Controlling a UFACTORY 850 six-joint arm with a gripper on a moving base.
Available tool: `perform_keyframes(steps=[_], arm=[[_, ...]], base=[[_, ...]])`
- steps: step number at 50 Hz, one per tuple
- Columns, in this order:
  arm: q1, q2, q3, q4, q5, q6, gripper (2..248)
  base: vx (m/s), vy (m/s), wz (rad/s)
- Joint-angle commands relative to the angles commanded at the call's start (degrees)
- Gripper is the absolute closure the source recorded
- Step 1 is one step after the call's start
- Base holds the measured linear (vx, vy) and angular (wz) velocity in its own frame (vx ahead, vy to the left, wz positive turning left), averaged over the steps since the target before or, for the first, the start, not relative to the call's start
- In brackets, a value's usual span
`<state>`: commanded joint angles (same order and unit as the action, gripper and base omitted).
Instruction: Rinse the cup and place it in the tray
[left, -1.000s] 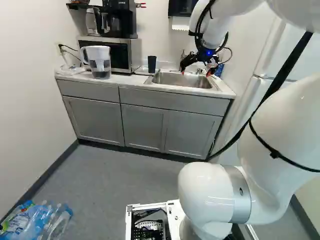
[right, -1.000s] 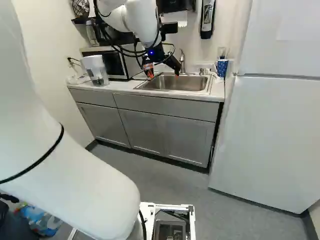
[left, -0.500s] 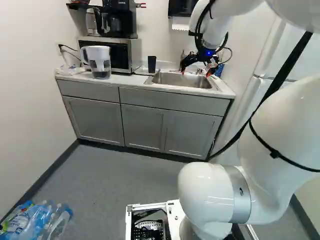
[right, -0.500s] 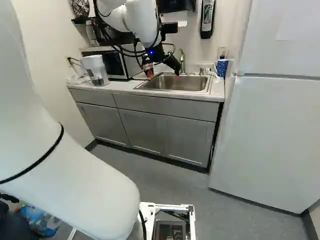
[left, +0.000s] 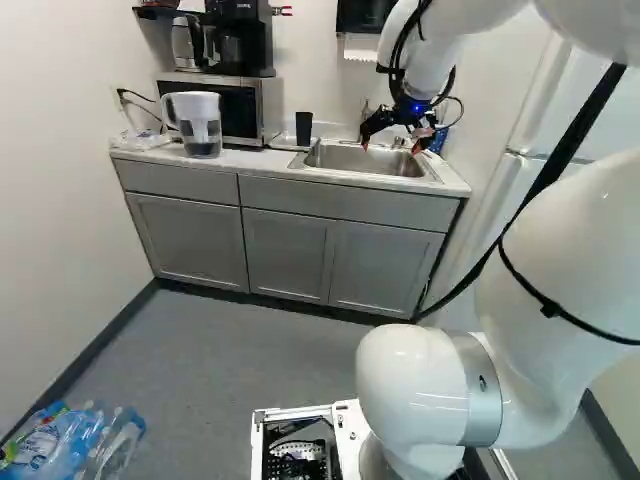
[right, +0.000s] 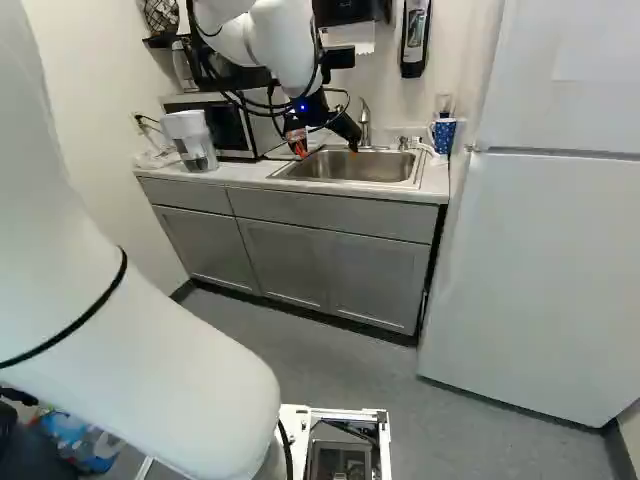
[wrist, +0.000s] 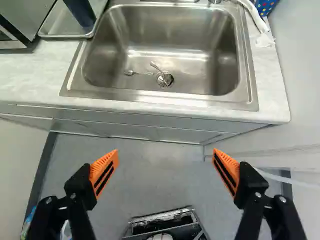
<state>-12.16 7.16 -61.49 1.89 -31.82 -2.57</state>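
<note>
In the left base view my gripper (left: 392, 146) hangs over the sink's near edge. The wrist view shows the gripper (wrist: 166, 169) open, nothing between its orange-padded fingers, in front of the counter. A dark cup (left: 304, 128) stands upright left of the sink; the wrist view shows the cup (wrist: 81, 12) partly, on a metal tray (wrist: 66, 32). The steel sink (wrist: 170, 30) lies ahead of the fingers with two spoon-like utensils (wrist: 137, 73) near its drain.
A water pitcher (left: 198, 122) and a microwave (left: 238, 108) stand on the counter left of the tray. A faucet (right: 365, 122) rises behind the sink. The blue dotted cup (right: 444, 135) is at the counter's right end, beside the tall fridge (right: 540, 240).
</note>
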Motion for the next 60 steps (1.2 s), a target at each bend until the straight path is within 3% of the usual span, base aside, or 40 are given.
perform_keyframes(steps=[30, 60], arm=[[1.05, 0.77, 4.90, -0.16, 7.09, 0.22, 3], [2.98, 2.16, 13.82, -0.46, 20.02, 0.63, 3]], base=[[0.000, 0.000, 0.000], [0.000, 0.000, 0.000]])
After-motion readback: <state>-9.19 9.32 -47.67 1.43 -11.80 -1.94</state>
